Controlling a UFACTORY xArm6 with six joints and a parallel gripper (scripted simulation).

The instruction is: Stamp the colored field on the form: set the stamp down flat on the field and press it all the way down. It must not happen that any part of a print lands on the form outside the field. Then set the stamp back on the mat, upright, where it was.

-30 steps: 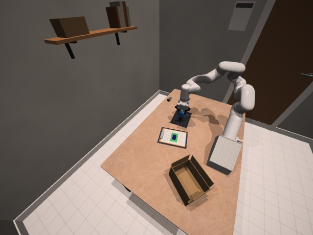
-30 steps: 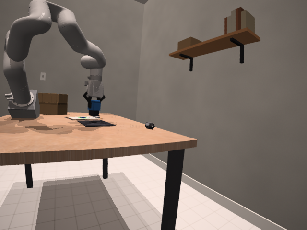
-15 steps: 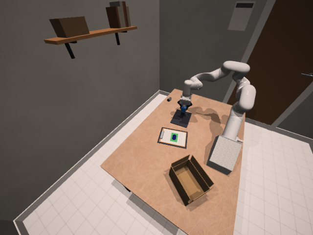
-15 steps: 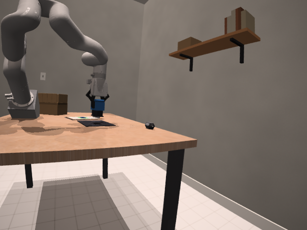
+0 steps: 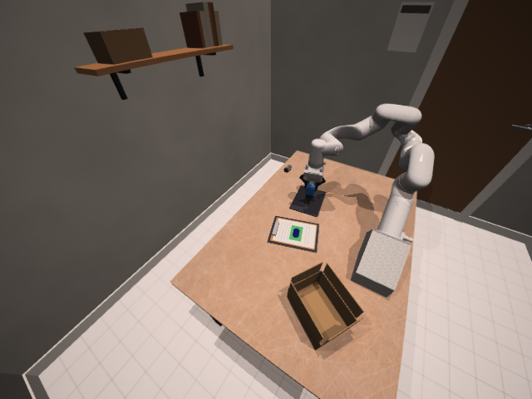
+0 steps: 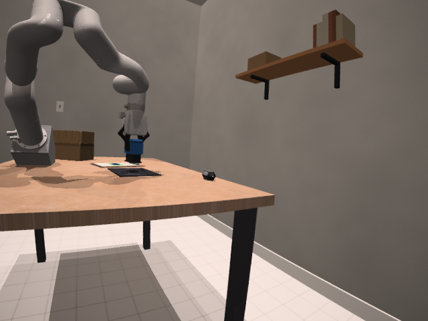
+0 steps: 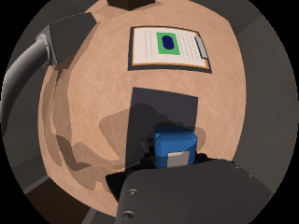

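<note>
My gripper (image 5: 310, 187) (image 6: 134, 145) (image 7: 167, 153) is shut on the blue stamp (image 5: 310, 188) (image 6: 134, 146) (image 7: 175, 145) and holds it upright a little above the dark mat (image 5: 302, 204) (image 6: 138, 172) (image 7: 159, 107). The form (image 5: 280, 233) (image 6: 103, 164) (image 7: 145, 50) lies on a clipboard just beyond the mat, toward the table's middle. Its green field (image 5: 296, 232) (image 7: 167, 43) bears a dark blue oval mark (image 5: 295, 232) (image 7: 167, 41).
An open cardboard box (image 5: 322, 302) (image 6: 73, 144) stands on the table (image 5: 240, 266) past the form. The arm's grey base (image 5: 381, 262) (image 6: 33, 149) sits beside it. A small dark object (image 5: 287, 168) (image 6: 208, 174) lies near the table's corner. A shelf (image 5: 150, 57) (image 6: 300, 60) hangs on the wall.
</note>
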